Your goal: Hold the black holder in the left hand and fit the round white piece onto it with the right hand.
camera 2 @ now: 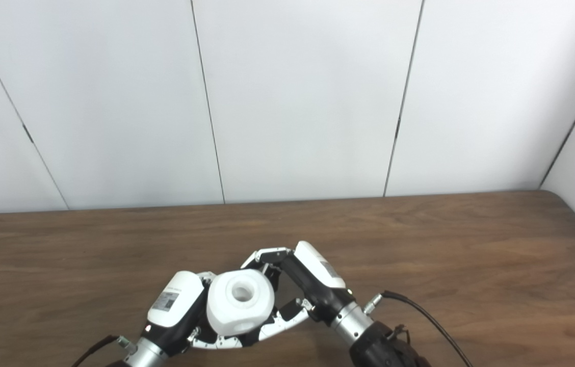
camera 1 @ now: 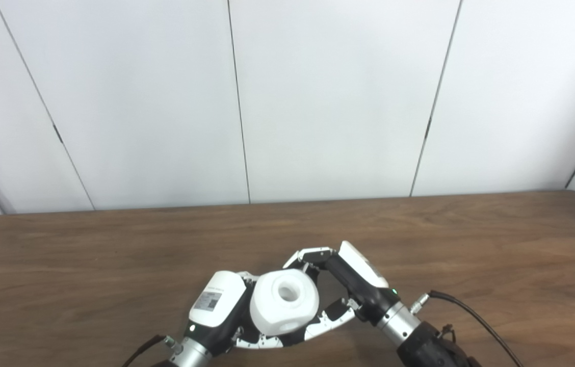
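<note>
The round white piece (camera 1: 284,302) sat low over the near edge of the brown surface (camera 1: 471,244), cupped between both hands, its central hole facing up toward the cameras. The left hand (camera 1: 216,311) lay against the piece's left side, its fingers (camera 1: 262,343) curled beneath it, presumably to steady the assembly from below. The right hand (camera 1: 351,285) came in from the piece's right, fingers (camera 1: 313,254) bent over its far rim and thumb near its lower right, apparently pressing it home. The black holder itself could not be made out; judged hidden behind the piece. Seating depth not determinable.
</note>
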Available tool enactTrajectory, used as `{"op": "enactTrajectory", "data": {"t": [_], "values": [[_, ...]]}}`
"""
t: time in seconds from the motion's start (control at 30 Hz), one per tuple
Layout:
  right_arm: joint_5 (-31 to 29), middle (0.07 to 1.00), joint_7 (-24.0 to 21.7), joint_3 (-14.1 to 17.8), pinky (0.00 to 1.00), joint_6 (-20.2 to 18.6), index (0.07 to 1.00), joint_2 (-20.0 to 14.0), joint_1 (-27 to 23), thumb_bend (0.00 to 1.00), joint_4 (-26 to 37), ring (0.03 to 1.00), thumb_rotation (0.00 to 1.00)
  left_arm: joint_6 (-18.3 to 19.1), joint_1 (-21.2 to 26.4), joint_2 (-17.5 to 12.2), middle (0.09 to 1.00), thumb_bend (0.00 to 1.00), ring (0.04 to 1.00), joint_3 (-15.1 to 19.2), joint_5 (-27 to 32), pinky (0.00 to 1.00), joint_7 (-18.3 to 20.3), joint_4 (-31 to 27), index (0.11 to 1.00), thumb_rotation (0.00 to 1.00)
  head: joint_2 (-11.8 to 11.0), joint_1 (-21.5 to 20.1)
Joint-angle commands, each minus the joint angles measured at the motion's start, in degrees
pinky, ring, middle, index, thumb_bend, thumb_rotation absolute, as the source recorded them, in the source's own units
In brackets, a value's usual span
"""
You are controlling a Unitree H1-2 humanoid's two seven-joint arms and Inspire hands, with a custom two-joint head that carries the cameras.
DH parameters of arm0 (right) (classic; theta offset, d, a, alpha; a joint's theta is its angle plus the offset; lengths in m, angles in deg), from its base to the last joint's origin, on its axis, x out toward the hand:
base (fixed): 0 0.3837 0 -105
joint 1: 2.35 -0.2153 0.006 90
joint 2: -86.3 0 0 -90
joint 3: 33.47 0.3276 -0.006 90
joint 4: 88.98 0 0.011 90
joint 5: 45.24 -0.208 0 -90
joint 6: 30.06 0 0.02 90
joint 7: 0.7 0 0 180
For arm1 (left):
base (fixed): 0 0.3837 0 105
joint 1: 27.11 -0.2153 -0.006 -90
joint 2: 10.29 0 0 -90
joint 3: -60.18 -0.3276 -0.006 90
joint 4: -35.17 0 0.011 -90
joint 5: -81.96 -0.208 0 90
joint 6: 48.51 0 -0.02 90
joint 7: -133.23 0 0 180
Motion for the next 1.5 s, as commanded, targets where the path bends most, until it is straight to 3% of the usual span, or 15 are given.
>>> {"op": "enactTrajectory", "data": {"t": [0.0,1.47], "values": [[-0.53,0.465,1.00,0.68,0.34,1.86,0.518,0.12,-2.67,0.52,1.69,0.421,0.00,-0.84,-2.93,1.95,0.465,0.52,0.496,-1.68,0.23,0.64,-1.10,2.56,0.504,0.00,0.28,-0.05],[-1.51,0.455,0.91,0.15,0.34,3.13,0.525,-2.21,3.01,0.52,-0.50,0.410,0.00,2.12,-4.47,1.07,0.469,0.52,0.494,-1.23,0.61,0.63,2.31,-3.74,0.501,0.00,4.45,0.39]]}}
